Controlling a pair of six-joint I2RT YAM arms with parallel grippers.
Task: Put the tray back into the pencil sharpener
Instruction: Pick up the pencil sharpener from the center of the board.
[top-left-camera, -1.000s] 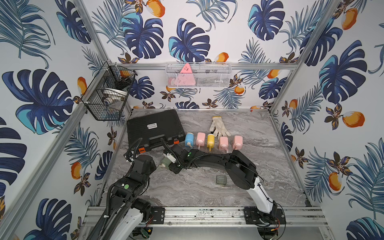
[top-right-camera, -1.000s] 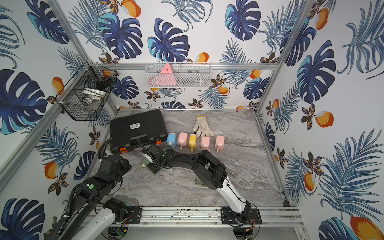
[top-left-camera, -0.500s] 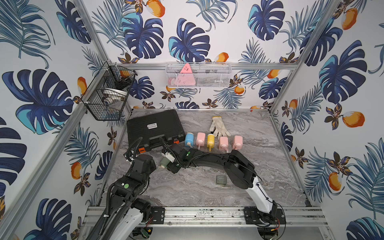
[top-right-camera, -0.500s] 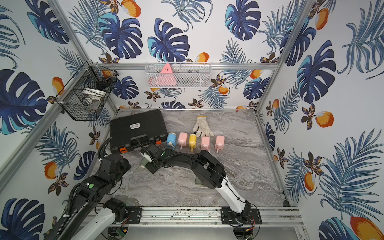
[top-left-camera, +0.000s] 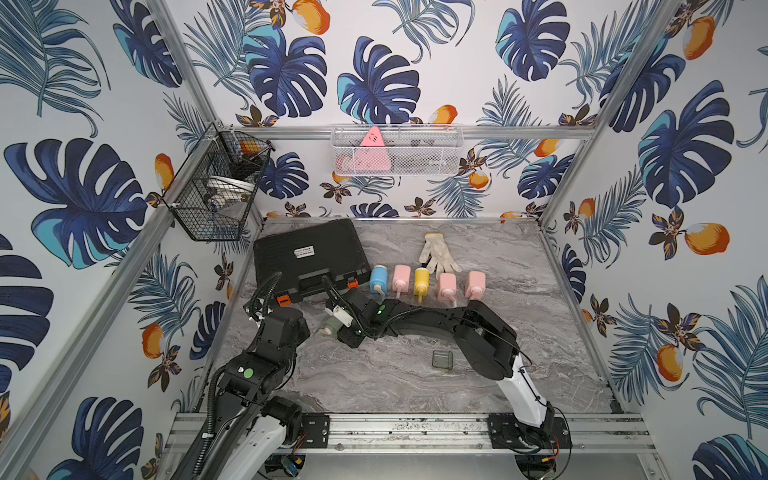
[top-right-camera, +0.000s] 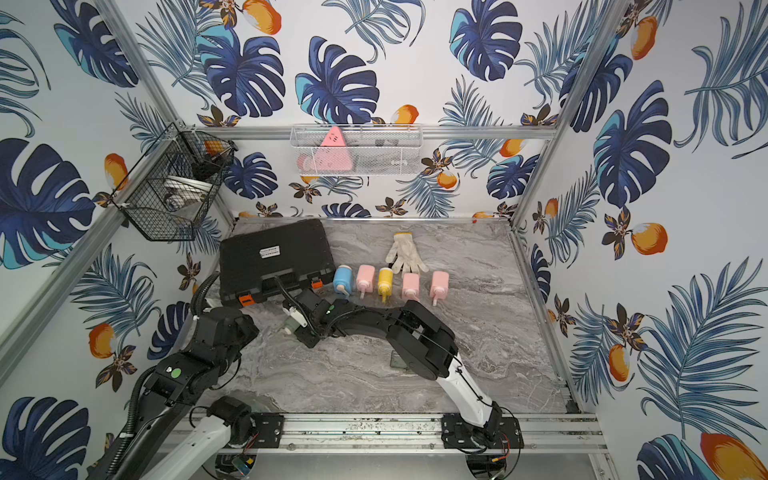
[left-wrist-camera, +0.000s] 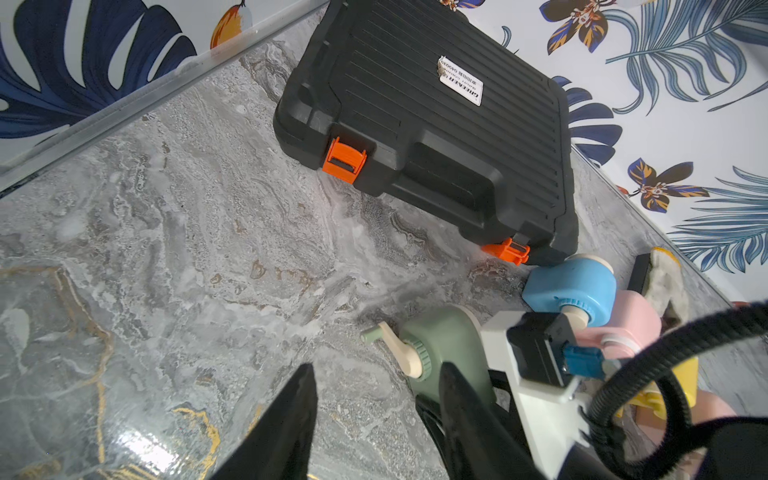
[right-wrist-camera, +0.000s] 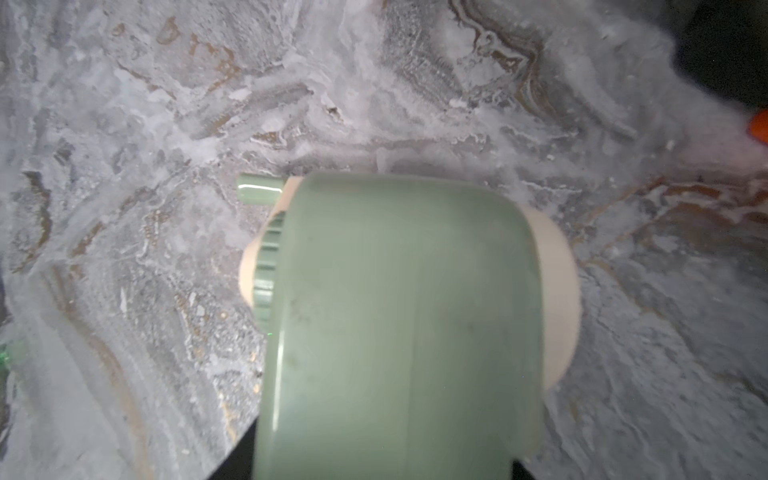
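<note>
While the green pencil sharpener (top-left-camera: 331, 326) is being gripped by the right gripper (top-left-camera: 341, 331), jaws partly spread around its body, its crank (left-wrist-camera: 376, 332) end is being pointed roughly toward 9 o'clock in a top view. The left gripper (left-wrist-camera: 377, 368) is being shown partly open and empty, well above and to the left of that crank. The clear tray (top-left-camera: 441, 360) is being seen lying on the marble table (top-left-camera: 374, 386), between 3 and 4 o'clock from the sharpener, beside the right arm (top-left-camera: 478, 332) and well apart from both claws. The free left claw is being judged the likelier fetcher; the sharpener's slot side cannot be told.
</note>
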